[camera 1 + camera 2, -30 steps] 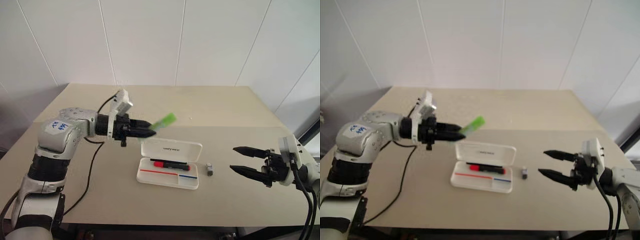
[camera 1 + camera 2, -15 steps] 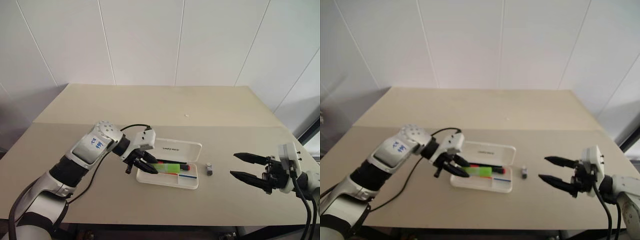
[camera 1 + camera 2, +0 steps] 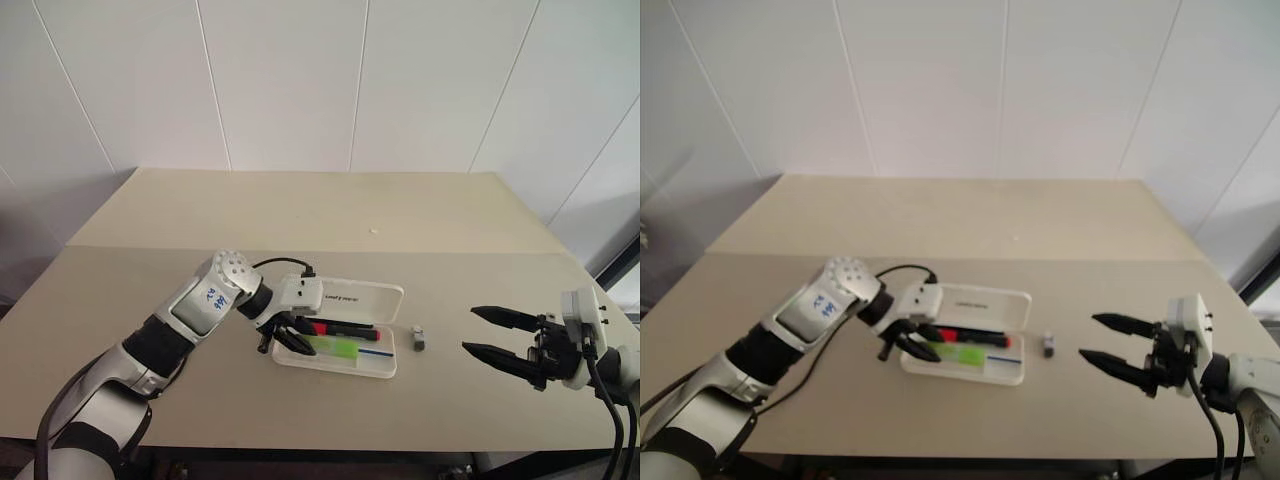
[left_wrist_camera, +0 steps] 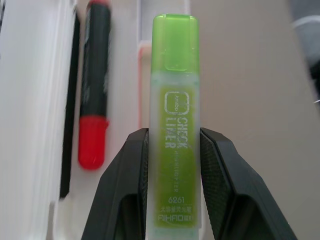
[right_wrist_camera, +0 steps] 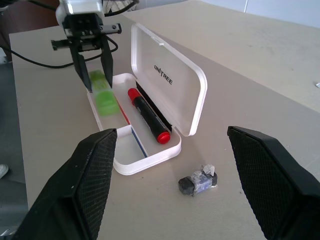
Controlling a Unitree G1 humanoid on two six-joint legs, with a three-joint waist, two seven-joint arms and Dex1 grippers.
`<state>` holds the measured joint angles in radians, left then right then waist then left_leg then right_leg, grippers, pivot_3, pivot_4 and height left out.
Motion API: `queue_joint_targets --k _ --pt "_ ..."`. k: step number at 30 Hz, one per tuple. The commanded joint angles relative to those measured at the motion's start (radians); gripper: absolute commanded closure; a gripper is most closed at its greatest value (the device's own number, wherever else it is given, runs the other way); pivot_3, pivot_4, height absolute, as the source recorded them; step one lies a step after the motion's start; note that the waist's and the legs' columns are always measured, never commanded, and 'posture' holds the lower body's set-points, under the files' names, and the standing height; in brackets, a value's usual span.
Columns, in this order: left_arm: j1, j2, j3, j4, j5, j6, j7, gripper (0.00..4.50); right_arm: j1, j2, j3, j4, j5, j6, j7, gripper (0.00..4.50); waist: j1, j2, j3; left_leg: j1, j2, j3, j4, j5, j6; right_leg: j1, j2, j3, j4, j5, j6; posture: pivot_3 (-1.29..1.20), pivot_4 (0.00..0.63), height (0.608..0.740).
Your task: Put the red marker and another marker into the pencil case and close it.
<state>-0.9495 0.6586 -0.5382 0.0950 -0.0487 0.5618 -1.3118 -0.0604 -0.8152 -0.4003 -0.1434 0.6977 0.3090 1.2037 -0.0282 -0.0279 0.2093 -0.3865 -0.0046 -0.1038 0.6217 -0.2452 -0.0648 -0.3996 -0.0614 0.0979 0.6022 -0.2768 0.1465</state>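
The white pencil case (image 3: pixel 347 294) lies open at the table's middle, lid tipped back. Inside its tray, the red marker (image 3: pixel 345 327) rests along the hinge side, red cap toward my left arm. My left gripper (image 3: pixel 295 338) reaches into the tray from the left, angled down, shut on the light-green highlighter (image 4: pixel 175 125). The highlighter (image 5: pixel 104 95) sits low in the tray's front compartment, parallel to the red marker (image 5: pixel 147 116). My right gripper (image 3: pixel 469 329) hovers open and empty over the table, right of the case.
A small grey-black block (image 3: pixel 419 340) lies on the table just right of the case. My left arm's black cable (image 3: pixel 280 262) loops over the table behind the wrist. The tan table (image 3: pixel 300 210) reaches back to a white panelled wall.
My left arm swung down and right, bringing the highlighter from above the case into the tray. The right gripper stayed put.
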Motion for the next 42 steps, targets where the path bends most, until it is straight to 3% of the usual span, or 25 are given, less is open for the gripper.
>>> queue_joint_targets --k 1,19,29,36,42 --pt "0.0 -0.012 0.006 -0.001 0.023 -0.013 0.002 3.42 -0.009 -0.002 -0.029 -0.019 0.017 -0.009 -0.004 0.0 0.0 0.0 0.0 0.0 0.0 0.0 0.0 0.0 0.0 0.0 0.0 0.0 0.0 0.0 0.0 0.0 0.15 0.74" --pt "0.01 -0.051 0.018 0.013 0.056 -0.023 0.016 3.42 0.005 -0.002 -0.034 -0.04 0.02 -0.003 -0.019 0.0 0.0 0.0 0.0 0.0 0.0 0.0 0.002 0.0 0.0 0.0 0.0 0.0 0.002 0.0 0.0 0.0 0.15 0.74" --pt "0.012 -0.061 0.026 -0.005 0.051 -0.01 0.008 0.16 0.007 -0.005 -0.034 -0.047 0.025 0.001 -0.03 0.0 0.0 0.0 0.0 0.0 0.0 0.0 0.003 0.0 0.0 0.0 0.0 0.0 0.003 0.0 0.0 0.0 0.15 0.74" --pt "0.027 -0.054 0.052 -0.073 0.021 0.014 0.0 0.03 0.009 0.013 -0.017 -0.072 0.025 0.011 -0.069 0.0 0.0 0.0 0.0 0.0 0.0 0.0 0.003 0.0 0.0 0.0 0.0 0.0 0.003 0.0 0.0 0.0 0.15 0.74" --pt "0.087 -0.037 0.213 -0.146 -0.137 0.022 -0.022 0.03 0.05 0.116 0.065 -0.154 -0.084 0.03 -0.291 0.0 -0.001 0.0 0.0 0.001 0.0 0.0 0.002 0.0 0.0 0.0 0.0 0.0 0.005 -0.001 -0.001 0.0 0.15 0.74"
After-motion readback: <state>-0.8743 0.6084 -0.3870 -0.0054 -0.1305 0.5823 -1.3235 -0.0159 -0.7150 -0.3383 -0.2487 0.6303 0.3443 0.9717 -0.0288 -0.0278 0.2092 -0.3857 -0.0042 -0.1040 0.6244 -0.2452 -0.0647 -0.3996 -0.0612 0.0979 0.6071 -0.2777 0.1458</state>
